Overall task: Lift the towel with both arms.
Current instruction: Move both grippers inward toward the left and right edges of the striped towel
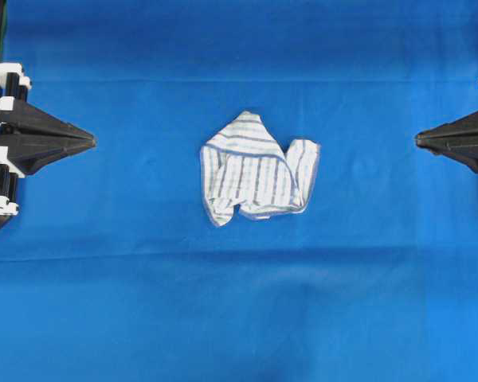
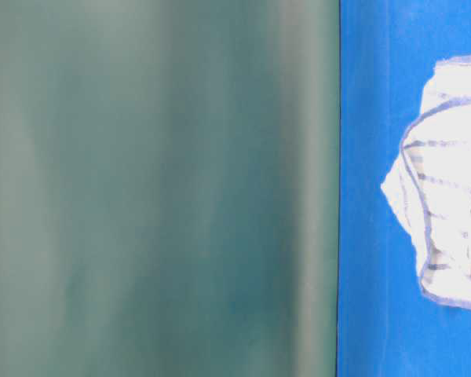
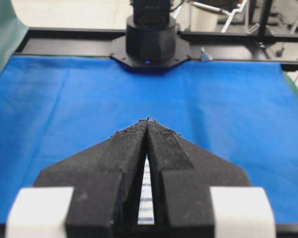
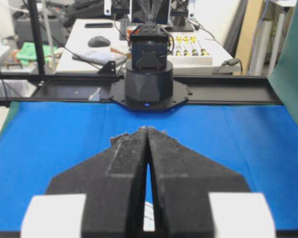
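Note:
The towel [image 1: 257,171], white with thin blue-grey check stripes, lies crumpled in the middle of the blue tablecloth [image 1: 239,310]. It also fills the right edge of the table-level view as the towel [image 2: 447,236]. My left gripper [image 1: 92,141] hovers at the far left, shut, its tip pointing toward the towel and well apart from it. Opposite it, the right gripper [image 1: 417,139] sits at the far right, also shut and empty. In each wrist view the fingers meet at the tip, left gripper [image 3: 147,120] and right gripper [image 4: 146,129], with a sliver of towel [image 3: 146,198] showing through the slit.
A grey-green backdrop [image 2: 157,188] fills the left of the table-level view. Each wrist view faces the opposite arm's black base [image 3: 150,42] on a black frame rail. Behind the base in the right wrist view stands a cluttered desk [image 4: 94,47].

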{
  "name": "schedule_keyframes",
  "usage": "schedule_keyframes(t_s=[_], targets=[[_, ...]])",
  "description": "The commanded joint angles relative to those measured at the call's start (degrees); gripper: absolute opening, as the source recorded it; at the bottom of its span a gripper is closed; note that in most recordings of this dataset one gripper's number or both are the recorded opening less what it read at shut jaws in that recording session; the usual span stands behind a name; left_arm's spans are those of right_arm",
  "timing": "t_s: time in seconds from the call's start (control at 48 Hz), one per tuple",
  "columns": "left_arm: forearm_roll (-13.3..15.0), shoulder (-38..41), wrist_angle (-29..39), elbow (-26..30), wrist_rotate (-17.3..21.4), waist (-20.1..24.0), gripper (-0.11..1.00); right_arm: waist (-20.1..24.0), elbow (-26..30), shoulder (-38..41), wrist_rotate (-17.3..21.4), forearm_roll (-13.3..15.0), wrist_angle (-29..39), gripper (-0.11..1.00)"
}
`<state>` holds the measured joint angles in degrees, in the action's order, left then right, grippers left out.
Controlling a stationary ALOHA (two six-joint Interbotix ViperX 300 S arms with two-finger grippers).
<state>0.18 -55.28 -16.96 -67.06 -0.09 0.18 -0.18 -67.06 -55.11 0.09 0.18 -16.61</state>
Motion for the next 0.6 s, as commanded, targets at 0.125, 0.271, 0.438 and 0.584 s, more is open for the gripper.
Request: schedule_keyframes(t_s=[0.125,0.271,0.438,0.584], targets=[[1.0,1.1,-0.4,1.2,0.6,-0.4,0.0,0.0,2.1,1.1,-0.2,0.0,2.8,0.0],[1.0,4.1,-1.7,1.2,0.6,-0.4,0.0,0.0,3.2,3.9,0.2,0.0,6.1,0.0],[1.0,10.9,-4.8,1.4,0.5,-0.3,0.0,0.1,3.3,9.1,0.4,-0.1,6.5,0.0],[1.0,17.3,-6.5,2.6,0.4,-0.2,0.0,0.1,3.5,15.4,0.5,-0.3,5.8,0.0]])
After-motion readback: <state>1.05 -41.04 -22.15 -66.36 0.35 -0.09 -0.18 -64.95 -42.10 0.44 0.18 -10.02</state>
